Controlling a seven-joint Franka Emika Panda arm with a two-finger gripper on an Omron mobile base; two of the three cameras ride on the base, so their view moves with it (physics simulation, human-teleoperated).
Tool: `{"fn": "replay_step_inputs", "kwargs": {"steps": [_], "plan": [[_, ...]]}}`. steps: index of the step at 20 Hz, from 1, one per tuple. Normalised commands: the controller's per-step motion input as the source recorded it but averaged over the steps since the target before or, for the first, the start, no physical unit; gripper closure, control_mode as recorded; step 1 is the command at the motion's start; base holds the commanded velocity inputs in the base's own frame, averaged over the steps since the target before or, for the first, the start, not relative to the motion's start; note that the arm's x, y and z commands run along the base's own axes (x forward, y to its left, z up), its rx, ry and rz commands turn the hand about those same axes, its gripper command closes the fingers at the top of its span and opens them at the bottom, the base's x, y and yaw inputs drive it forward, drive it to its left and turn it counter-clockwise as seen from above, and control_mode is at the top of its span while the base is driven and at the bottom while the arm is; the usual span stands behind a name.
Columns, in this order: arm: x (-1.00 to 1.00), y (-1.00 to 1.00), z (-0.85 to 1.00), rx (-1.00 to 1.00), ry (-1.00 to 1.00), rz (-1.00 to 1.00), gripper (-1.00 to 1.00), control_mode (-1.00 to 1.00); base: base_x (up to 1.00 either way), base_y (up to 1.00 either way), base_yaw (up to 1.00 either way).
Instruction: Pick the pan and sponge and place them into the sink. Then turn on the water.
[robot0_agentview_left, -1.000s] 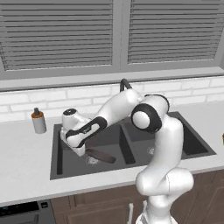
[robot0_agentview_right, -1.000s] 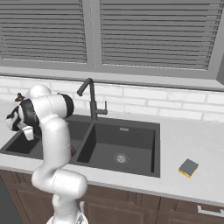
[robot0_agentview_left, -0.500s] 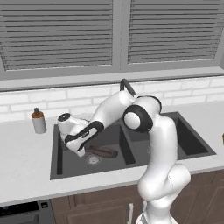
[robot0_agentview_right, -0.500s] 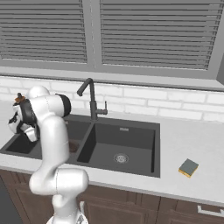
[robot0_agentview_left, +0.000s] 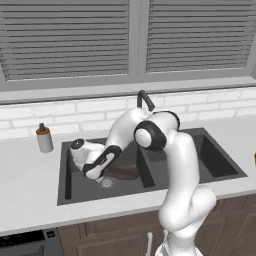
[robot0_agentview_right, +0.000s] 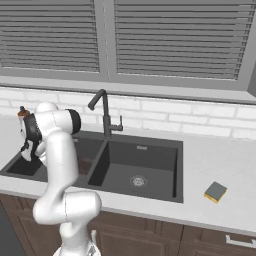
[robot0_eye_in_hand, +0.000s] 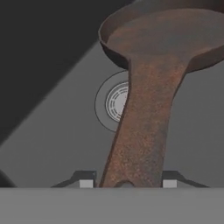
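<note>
Rusty brown pan (robot0_eye_in_hand: 162, 48), long handle; in sink (robot0_agentview_left: 75, 187).

Counter (robot0_agentview_left: 30, 200): pale grey-white, smooth, runs the full width below the window wall.

Backsplash (robot0_agentview_right: 200, 122): white brick tiles in staggered courses, between the counter and the sill.

Window sill (robot0_agentview_left: 125, 86): grey ledge, continuous across the wall.

Window blinds (robot0_agentview_right: 175, 35): grey horizontal slats, closed, in two panels split by a vertical frame post (robot0_agentview_left: 133, 37).

Lower cabinets (robot0_agentview_right: 165, 237): dark brown wood panel fronts under the counter; a pale bar handle (robot0_agentview_right: 240, 242) on one front at the right.

Appliance (robot0_agentview_left: 27, 244): dark front with small white marks, below the counter at far left.

Light: even, soft, with faint shadows.
</note>
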Motion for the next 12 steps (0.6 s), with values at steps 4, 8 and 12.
{"fn": "replay_step_inputs", "kwargs": {"steps": [4,8,12], "plan": [[0.47,-0.36,-0.72,0.0,-0.06,0.0,1.0,-1.0,0.0,0.0,0.0],[0.48,-0.3,-0.81,0.0,-0.01,0.0,1.0,-1.0,0.0,0.0,0.0],[0.3,-0.31,-0.77,0.0,0.0,0.0,-1.0,-1.0,0.0,0.0,0.0]]}}
